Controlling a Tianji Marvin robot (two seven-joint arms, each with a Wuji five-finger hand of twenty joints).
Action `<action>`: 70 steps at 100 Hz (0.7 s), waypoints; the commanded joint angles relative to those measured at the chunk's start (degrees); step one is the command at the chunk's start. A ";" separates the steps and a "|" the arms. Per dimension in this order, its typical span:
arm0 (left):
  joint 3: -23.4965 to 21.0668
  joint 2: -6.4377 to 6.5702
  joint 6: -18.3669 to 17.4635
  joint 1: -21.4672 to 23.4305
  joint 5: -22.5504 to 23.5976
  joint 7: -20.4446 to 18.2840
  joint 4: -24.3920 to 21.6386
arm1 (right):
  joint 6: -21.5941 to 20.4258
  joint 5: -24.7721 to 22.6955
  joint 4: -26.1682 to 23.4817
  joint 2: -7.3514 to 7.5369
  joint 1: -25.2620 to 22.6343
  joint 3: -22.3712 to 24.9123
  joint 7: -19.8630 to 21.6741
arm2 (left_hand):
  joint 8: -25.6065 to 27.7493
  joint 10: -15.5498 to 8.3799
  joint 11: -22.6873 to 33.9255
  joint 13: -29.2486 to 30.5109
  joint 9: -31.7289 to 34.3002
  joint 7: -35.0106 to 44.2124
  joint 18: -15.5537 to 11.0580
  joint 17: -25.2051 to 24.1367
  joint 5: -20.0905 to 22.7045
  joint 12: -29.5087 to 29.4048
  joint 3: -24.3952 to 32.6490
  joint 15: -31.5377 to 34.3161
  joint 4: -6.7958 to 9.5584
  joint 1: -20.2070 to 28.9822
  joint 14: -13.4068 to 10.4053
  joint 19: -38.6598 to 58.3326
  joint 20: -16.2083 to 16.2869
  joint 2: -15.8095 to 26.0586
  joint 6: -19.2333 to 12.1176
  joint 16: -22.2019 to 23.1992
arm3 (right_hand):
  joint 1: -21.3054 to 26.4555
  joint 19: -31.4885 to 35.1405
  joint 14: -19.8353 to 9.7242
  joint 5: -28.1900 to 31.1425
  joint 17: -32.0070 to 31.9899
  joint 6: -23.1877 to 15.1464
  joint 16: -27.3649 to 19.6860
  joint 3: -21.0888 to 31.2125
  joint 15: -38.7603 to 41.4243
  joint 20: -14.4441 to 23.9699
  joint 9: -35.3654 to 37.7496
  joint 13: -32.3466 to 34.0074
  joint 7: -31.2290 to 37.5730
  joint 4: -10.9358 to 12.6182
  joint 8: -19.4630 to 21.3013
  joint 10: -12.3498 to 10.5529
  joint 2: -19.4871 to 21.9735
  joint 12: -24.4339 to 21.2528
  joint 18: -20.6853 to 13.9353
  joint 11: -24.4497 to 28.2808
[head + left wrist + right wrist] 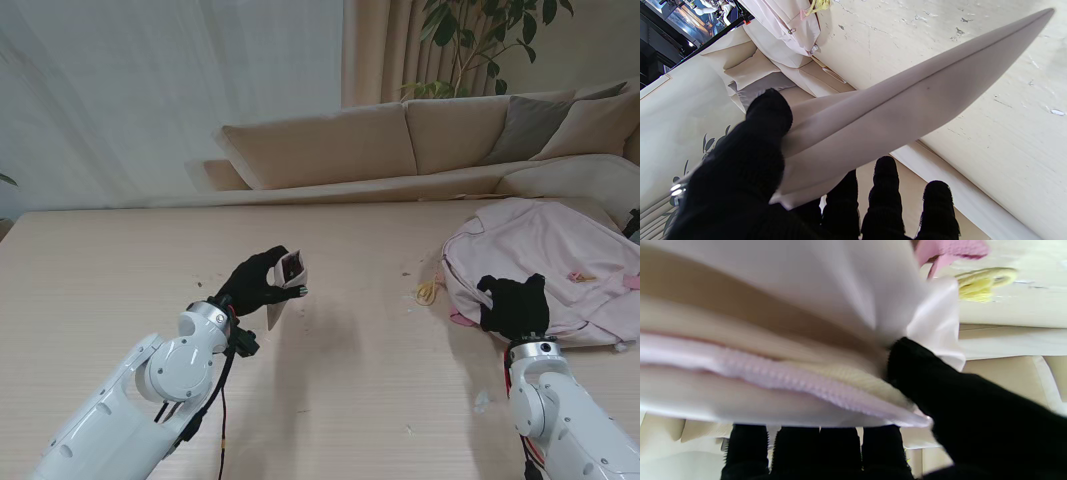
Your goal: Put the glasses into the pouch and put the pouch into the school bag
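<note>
My left hand (258, 283), in a black glove, is shut on the pale pinkish-grey pouch (285, 290) and holds it a little above the middle of the table. The left wrist view shows the pouch (893, 106) pinched between thumb and fingers (885, 186), its long edge pointing away. The glasses are not visible; something dark shows at the pouch's mouth (291, 266). The pink school bag (560, 265) lies on the right side of the table. My right hand (515, 305) is part open at the bag's near edge; the right wrist view shows bag fabric and its zip (790, 380) between thumb and fingers, not yet gripped.
A yellow tassel (427, 292) lies on the table beside the bag's left edge. A beige sofa (400, 150) stands beyond the far table edge, with a plant behind it. The wooden table top (120, 270) stretches bare to the left.
</note>
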 commanded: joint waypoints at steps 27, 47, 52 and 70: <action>-0.23 -0.39 -0.33 0.35 -0.07 -0.61 -0.54 | -2.27 0.90 -5.28 0.29 -3.21 3.01 7.57 | 1.44 -0.61 0.70 0.56 0.75 6.26 0.42 -0.91 4.47 0.29 -0.06 0.67 -1.46 1.94 -0.39 0.30 -1.24 6.09 -7.06 0.00 | -5.12 -1.92 1.17 -4.34 -6.03 2.69 0.46 -0.61 -0.65 -1.44 -6.99 -4.84 -5.52 5.98 7.33 2.83 5.80 0.34 0.15 -0.06; -0.30 -0.42 -0.25 0.55 -0.11 -0.47 -0.59 | -3.23 2.03 -5.55 -0.04 -3.61 4.17 6.95 | 1.40 -0.60 0.69 0.54 0.70 6.23 0.46 -0.95 4.47 0.29 -0.12 0.65 -1.44 1.97 -0.40 0.29 -1.26 6.05 -7.01 -0.01 | -0.57 -2.15 1.85 -3.12 -6.65 3.84 0.05 -0.77 -1.34 -1.78 -5.81 -4.33 -5.36 5.31 3.73 3.75 9.18 -0.58 -0.14 -2.03; -0.26 -0.42 -0.18 0.57 -0.09 -0.46 -0.57 | -3.85 2.02 -6.04 -0.01 -4.04 4.67 7.28 | 1.38 -0.58 0.67 0.55 0.66 6.21 0.47 -0.94 4.47 0.28 -0.14 0.65 -1.45 1.95 -0.43 0.29 -1.26 6.06 -7.06 -0.01 | -1.10 -2.32 1.82 -4.18 -7.21 4.29 0.10 -0.55 -1.48 -1.90 -6.97 -5.31 -6.13 6.05 4.69 3.88 9.40 -0.52 -0.36 -2.11; -0.09 -0.49 -0.26 0.37 -0.24 -0.35 -0.40 | -2.01 0.31 -4.05 0.10 -2.79 3.65 3.40 | 1.42 -0.59 0.70 0.56 0.69 6.26 0.47 -0.94 4.44 0.30 -0.23 0.68 -1.47 2.03 -0.44 0.31 -1.26 6.09 -7.03 0.00 | 5.20 0.90 2.19 1.60 -1.11 2.03 0.52 0.25 2.40 0.08 2.93 3.03 4.57 -3.54 -3.19 3.73 2.08 -0.77 1.65 -0.31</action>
